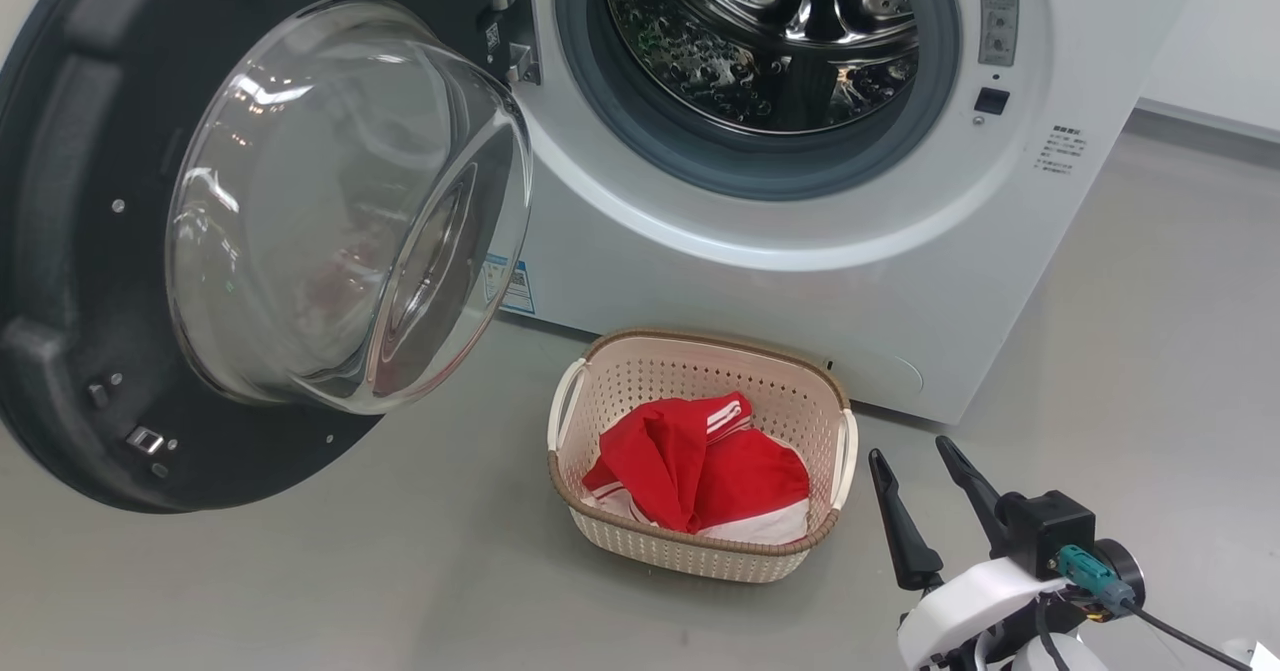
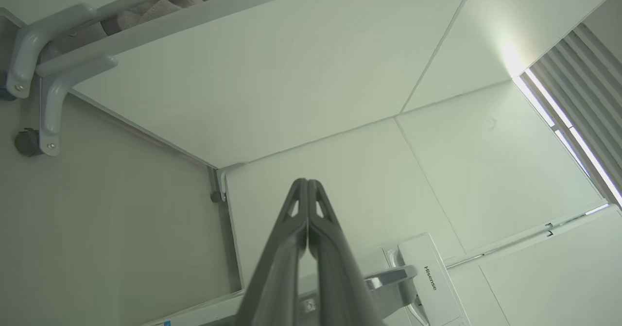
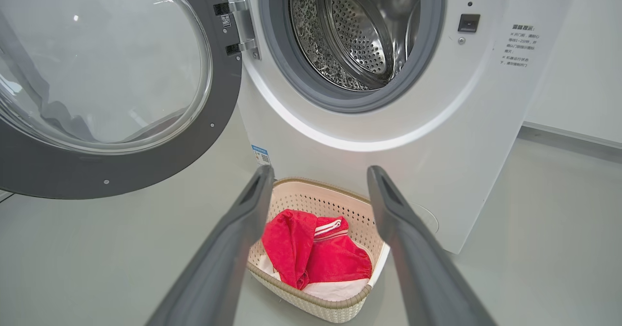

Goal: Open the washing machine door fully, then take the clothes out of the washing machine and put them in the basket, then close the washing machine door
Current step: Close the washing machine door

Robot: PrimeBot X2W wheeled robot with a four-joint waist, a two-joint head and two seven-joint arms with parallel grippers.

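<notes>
The red clothes lie in the basket, which stands on the floor just in front of the washing machine. The washing machine door hangs wide open. The right hand hovers beside the basket, fingers wide apart. The left hand is pressed closed, gripping nothing.

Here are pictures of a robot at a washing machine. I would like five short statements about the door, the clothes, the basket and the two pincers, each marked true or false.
1. The washing machine door is closed. False: it stands wide open.
2. The clothes lie in the basket. True.
3. The right pincer is open and holds nothing. True.
4. The left pincer is open. False: it is shut.
5. The basket stands on top of the washing machine. False: it stands on the floor in front of it.
</notes>
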